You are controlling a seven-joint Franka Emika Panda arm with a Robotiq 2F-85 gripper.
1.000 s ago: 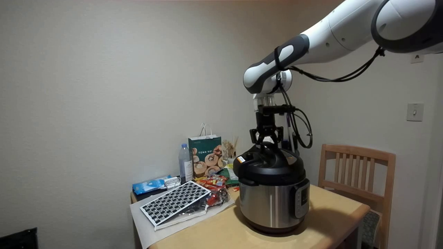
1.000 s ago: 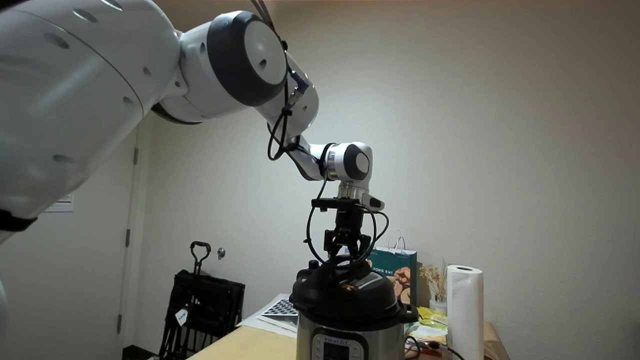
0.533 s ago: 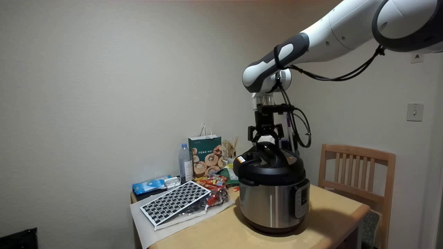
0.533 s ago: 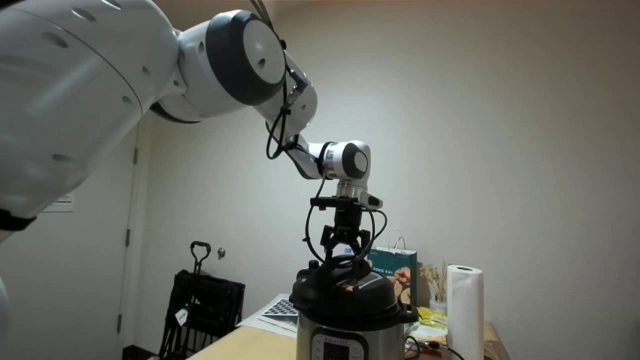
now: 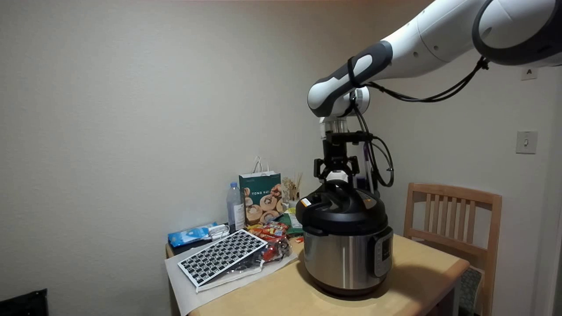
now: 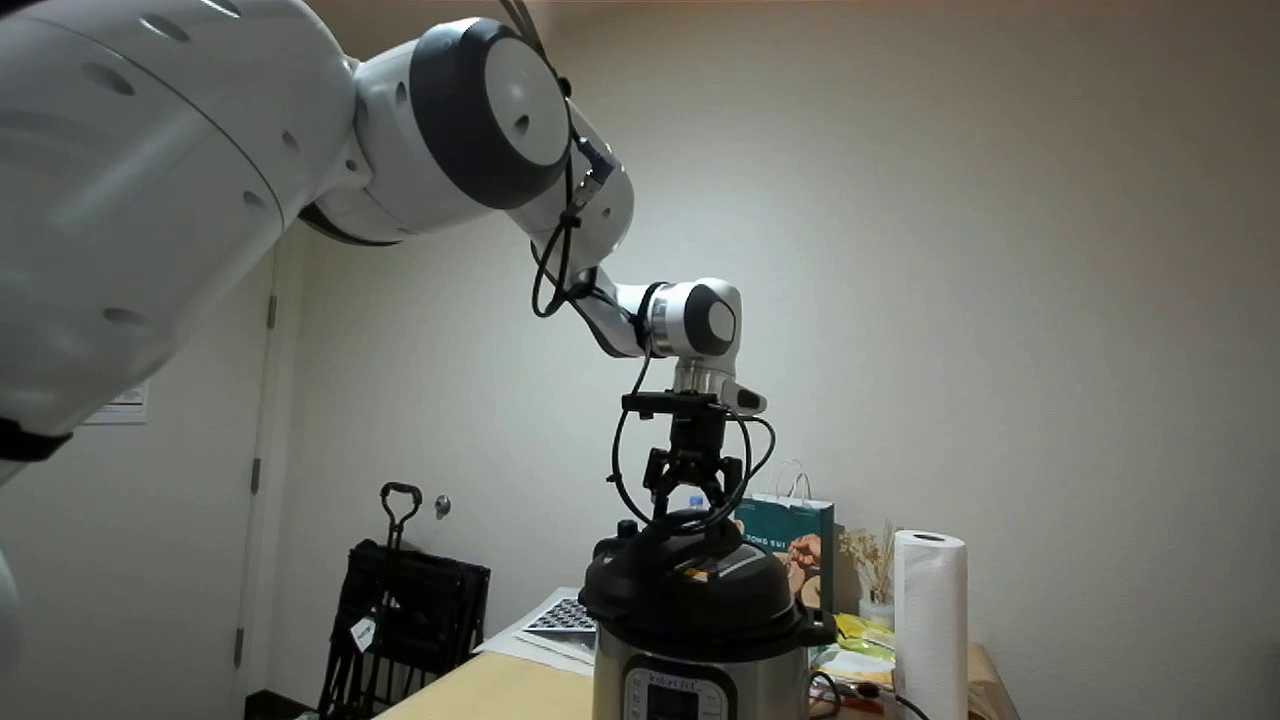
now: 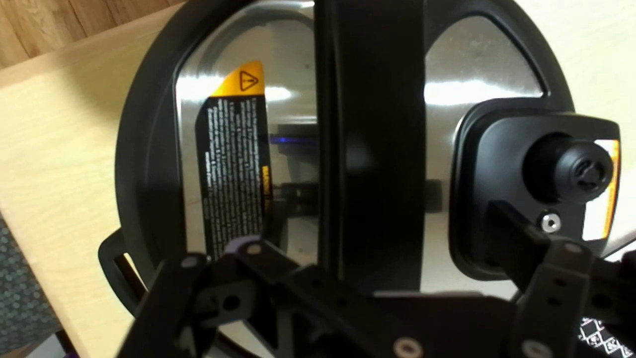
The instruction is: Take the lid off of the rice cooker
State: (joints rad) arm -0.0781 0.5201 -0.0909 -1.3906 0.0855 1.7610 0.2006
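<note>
The rice cooker (image 5: 336,261) is a steel pot with a black base, standing upright on the table; its control panel faces the camera in an exterior view (image 6: 770,680). The round black lid (image 5: 347,221) sits on the cooker, also seen in an exterior view (image 6: 690,600). In the wrist view, the lid's raised black handle (image 7: 382,149) runs across its middle, with steel panels either side. My gripper (image 5: 337,181) points down at the handle. In the wrist view, its open fingers (image 7: 385,219) are on either side of the handle with gaps. Fingertip height relative to the handle is unclear.
On the table (image 5: 421,263) lie a checkered board (image 5: 223,256) and snack packets (image 5: 270,230). A bottle (image 5: 235,210) and green paper bag (image 5: 261,199) stand behind. A paper towel roll (image 6: 930,620) stands near the cooker. A chair (image 5: 454,219) is beside the table.
My gripper's fingers have spread wider, and the arm has risen slightly. The lid and cooker have not moved.
</note>
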